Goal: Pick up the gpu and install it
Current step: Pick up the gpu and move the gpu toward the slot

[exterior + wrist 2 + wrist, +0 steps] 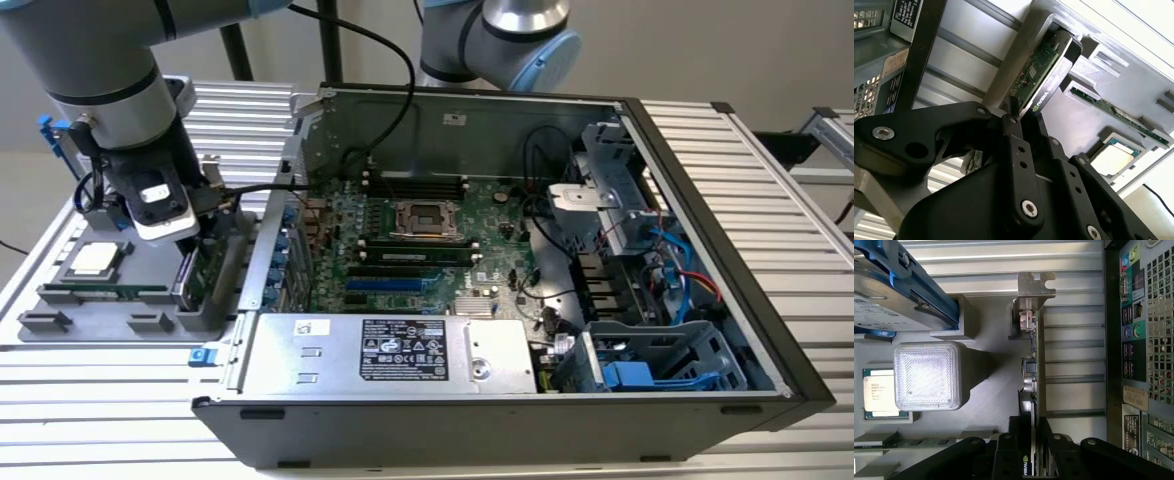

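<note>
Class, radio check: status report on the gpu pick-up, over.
Gripper over gpu. Card upright in grey holder, beside case. Nothing blocking.

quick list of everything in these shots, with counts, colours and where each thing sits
gpu: one, green board with black cooler, on edge in the tray, beside the case
hard drive: one, silver with blue rails, on the tray
processor chip: one, silver on green, flat in a tray pocket
memory stick: one, green, in a tray slot
tray: one, grey, at the exterior view's left
computer case: one, dark, open, centre
motherboard: one, green, inside the case
power supply: one, silver, at the case's near edge
table: one, ribbed silver, under everything
second arm: one, grey and blue, behind the case
gripper: one, black, fingers closed on the gpu
</note>
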Tool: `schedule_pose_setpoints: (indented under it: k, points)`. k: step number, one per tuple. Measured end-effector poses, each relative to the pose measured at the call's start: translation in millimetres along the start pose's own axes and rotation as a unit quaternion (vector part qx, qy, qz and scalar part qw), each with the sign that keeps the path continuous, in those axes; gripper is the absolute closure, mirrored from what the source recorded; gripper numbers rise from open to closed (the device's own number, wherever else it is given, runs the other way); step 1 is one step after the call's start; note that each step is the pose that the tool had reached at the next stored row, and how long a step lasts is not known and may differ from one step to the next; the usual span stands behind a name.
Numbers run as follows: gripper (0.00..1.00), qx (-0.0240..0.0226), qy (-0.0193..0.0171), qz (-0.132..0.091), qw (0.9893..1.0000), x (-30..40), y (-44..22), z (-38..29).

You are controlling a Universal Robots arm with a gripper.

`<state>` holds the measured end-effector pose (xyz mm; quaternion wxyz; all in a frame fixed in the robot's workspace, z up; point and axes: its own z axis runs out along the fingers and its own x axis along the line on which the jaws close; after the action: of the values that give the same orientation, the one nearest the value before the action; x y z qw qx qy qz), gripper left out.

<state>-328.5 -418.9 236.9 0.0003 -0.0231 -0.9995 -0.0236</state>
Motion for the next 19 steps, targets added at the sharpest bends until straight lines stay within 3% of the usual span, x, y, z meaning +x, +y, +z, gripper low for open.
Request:
schedule_pose_setpoints:
  k: [19]
  points:
    - [1.0, 0.0, 0.0, 0.0, 1.0, 0.0, 0.0, 0.3]
